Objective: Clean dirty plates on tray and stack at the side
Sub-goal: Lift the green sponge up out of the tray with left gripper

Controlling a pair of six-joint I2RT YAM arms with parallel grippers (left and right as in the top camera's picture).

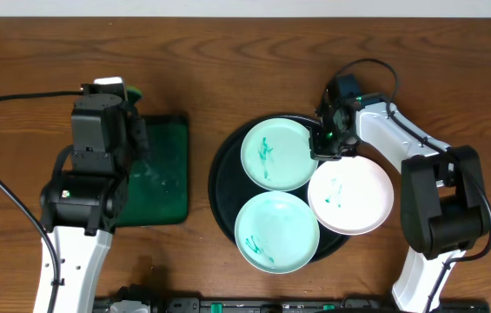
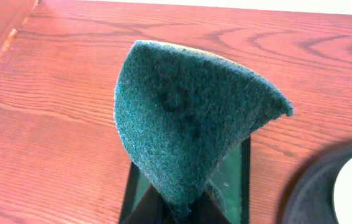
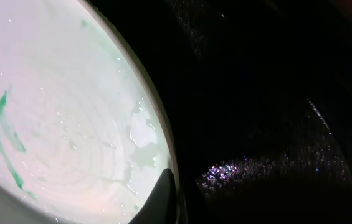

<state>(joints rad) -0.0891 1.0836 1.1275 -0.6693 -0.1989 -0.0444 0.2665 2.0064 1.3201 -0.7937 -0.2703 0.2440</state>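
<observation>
Tray: the round black tray [image 1: 221,174] sits right of the table's [image 1: 228,52] centre. It carries all three plates and has no long axis.
Far mint plate: the far mint plate [image 1: 275,155] lies flat and face up on the tray's far part. A teal smear sits left of its centre and runs roughly from the far edge toward the near one.
Near mint plate: the near mint plate [image 1: 276,231] lies flat and face up, overhanging the tray's near rim. Teal smears mark its near-left part. Its far edge meets the far mint plate.
White plate: the white plate [image 1: 351,194] lies flat with its right half out past the tray's right rim. It has a faint teal mark left of centre.
Right gripper: the right gripper [image 1: 328,143] is at the far mint plate's right rim with its fingers clenched. The wrist view shows one dark fingertip [image 3: 163,199] at that rim. Whether the rim is pinched cannot be told.
Left gripper: the left gripper [image 2: 179,211] is closed on a green scouring pad [image 2: 188,124]. The pad is folded into a cone with its narrow end between the fingers and its wide end pointing away from them.
Green tray: the green rectangular tray [image 1: 162,187] lies left of the black tray. Its long axis runs from the table's far edge toward the near one, and the left gripper is over its far-left corner.
</observation>
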